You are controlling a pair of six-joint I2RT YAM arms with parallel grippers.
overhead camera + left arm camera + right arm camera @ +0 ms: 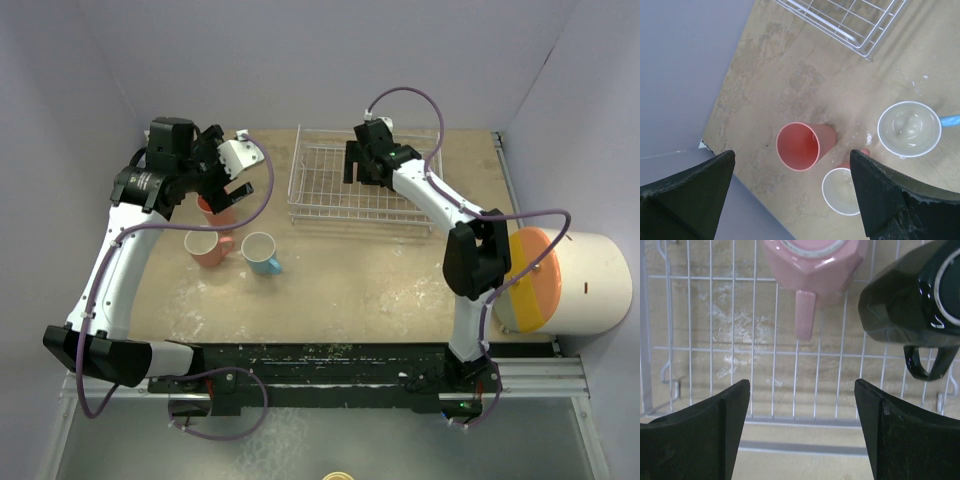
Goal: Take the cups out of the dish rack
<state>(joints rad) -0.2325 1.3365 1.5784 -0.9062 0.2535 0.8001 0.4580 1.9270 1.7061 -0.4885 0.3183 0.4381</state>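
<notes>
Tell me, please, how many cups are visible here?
5. On the table left of the white wire dish rack: two salmon cups, one light blue cup. In the rack: a pink cup and a black cup. More may be hidden there.

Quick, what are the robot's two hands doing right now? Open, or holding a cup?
Left gripper: open, holding nothing, above a salmon cup.
Right gripper: open, holding nothing, over the dish rack.
</notes>
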